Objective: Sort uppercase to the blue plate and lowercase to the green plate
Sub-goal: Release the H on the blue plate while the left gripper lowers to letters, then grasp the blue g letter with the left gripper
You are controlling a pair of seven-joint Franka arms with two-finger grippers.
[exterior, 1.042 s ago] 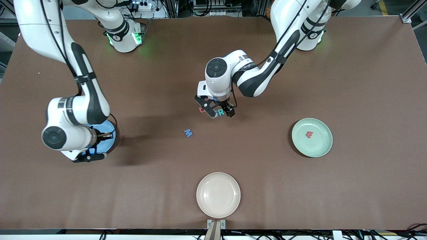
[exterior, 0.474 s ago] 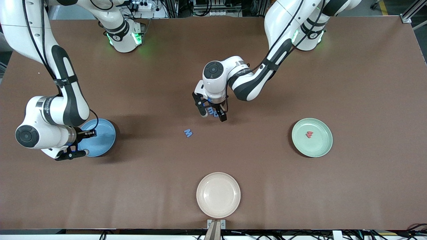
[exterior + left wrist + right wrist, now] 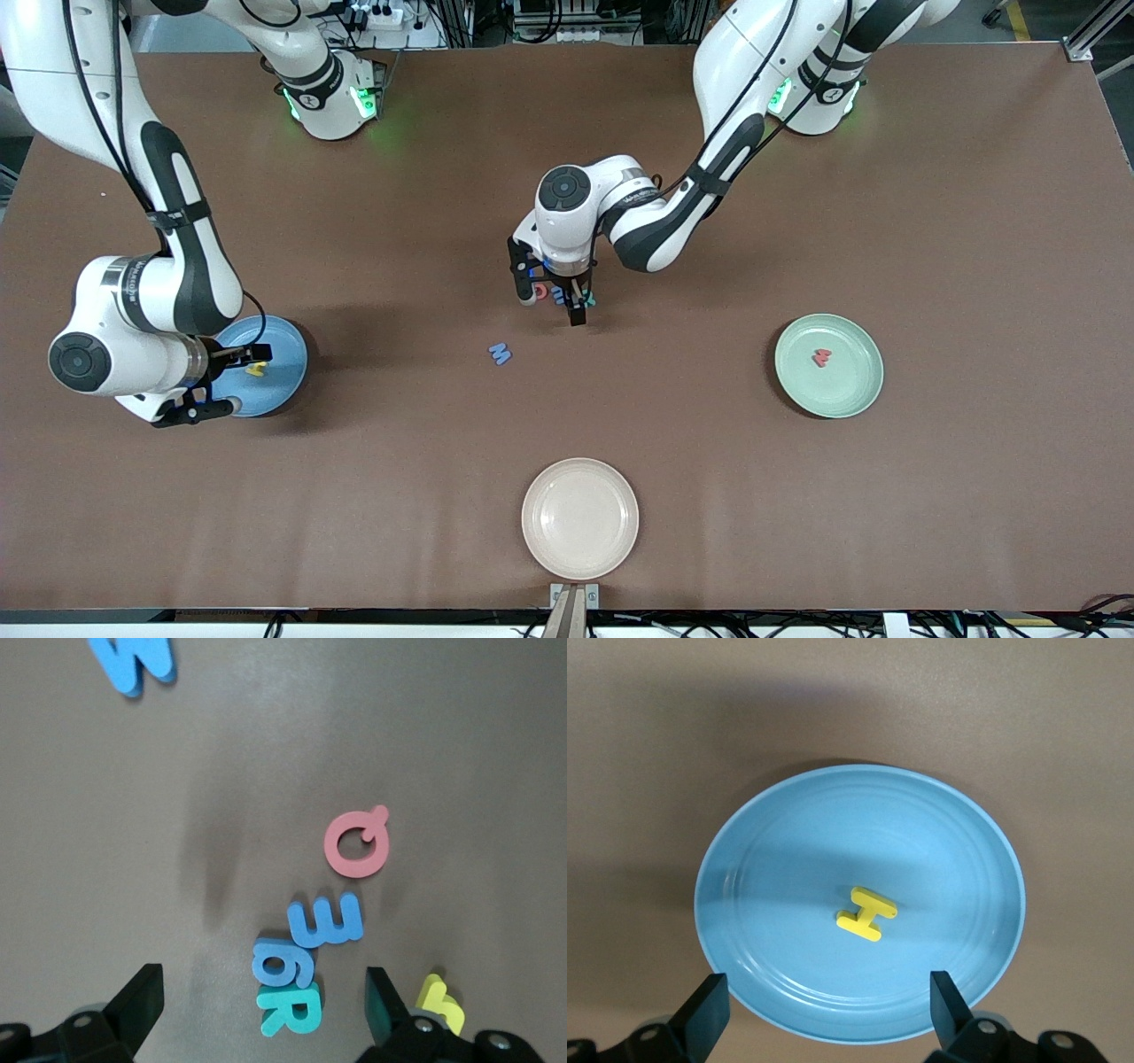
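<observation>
R jaws [image 3: 221, 381]: wide open, empty, over blue plate [image 3: 282, 377] at R arm's end of surface [image 3: 974, 221].
Yellow H [image 3: 866, 913]: lying flat in blue plate, near its middle.
L jaws [image 3: 551, 301]: spread wide, holding nothing, low over mid-surface cluster.
Cluster: red Q [image 3: 357, 843], blue m [image 3: 326, 921], blue g [image 3: 282, 962], teal R [image 3: 291, 1011] touching g; yellow y [image 3: 440, 1004] just beside.
Big blue M [image 3: 500, 354]: alone, nearer front cam than cluster.
Green plate [image 3: 850, 390]: L arm's end, red w [image 3: 822, 357] in it.
Cream plate [image 3: 580, 518]: nearest front cam.
</observation>
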